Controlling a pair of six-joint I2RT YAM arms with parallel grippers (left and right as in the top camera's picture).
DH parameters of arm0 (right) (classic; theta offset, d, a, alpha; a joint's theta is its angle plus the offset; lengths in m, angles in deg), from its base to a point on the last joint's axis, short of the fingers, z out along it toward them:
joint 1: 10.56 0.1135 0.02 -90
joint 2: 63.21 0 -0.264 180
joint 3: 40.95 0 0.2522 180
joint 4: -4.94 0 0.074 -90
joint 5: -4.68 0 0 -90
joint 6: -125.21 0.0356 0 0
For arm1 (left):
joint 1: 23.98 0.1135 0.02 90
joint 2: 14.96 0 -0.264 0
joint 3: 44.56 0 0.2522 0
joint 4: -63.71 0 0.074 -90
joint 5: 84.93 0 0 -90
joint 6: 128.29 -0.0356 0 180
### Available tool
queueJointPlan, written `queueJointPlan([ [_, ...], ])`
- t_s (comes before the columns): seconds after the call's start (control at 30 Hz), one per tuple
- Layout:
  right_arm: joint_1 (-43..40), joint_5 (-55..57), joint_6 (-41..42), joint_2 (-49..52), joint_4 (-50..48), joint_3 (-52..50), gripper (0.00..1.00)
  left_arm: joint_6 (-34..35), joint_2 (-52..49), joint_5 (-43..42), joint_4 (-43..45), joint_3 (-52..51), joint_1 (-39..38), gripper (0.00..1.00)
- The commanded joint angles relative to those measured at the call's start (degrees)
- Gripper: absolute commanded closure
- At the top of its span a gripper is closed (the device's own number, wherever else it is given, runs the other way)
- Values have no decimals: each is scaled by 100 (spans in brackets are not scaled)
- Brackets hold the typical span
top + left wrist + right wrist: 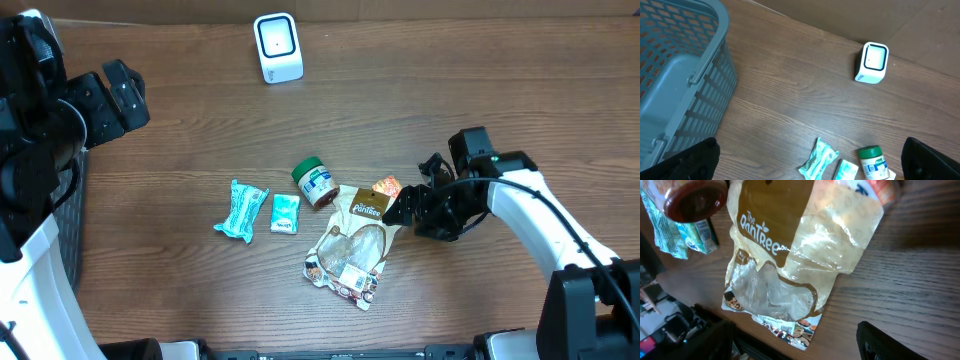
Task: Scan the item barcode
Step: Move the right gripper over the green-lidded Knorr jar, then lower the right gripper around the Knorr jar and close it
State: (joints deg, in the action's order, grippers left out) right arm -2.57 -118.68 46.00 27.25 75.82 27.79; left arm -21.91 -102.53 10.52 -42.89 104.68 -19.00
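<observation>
A brown and clear snack bag lies flat at the middle of the table, with an orange packet at its top right corner. My right gripper hovers low at the bag's right edge. In the right wrist view the bag fills the frame, and the right gripper is open, its fingers wide apart on either side of the bag's lower end and holding nothing. The white scanner stands at the far edge. My left gripper is open, high at the far left.
A green-lidded jar lies on its side just left of the bag. Two teal packets lie further left. A grey basket stands at the table's left side. The table's front edge runs close below the bag.
</observation>
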Motion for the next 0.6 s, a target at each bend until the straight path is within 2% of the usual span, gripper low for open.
queueJointPlan([
  [0.0,31,-251,286,-20,-350,-107,24,55,-17,52,9,42,26,0],
  [0.17,195,-249,599,-20,-918,-35,29,55,-17,52,7,42,26,0],
  [0.23,341,-81,605,-20,-905,168,24,55,-17,52,7,42,26,0],
  [0.3,496,295,680,-20,-723,505,18,55,-17,52,9,42,26,0],
  [0.47,973,1456,634,24,-173,1674,17,55,-17,52,7,42,26,0],
  [0.57,1331,2159,341,319,142,2627,15,55,-17,52,9,42,26,0],
])
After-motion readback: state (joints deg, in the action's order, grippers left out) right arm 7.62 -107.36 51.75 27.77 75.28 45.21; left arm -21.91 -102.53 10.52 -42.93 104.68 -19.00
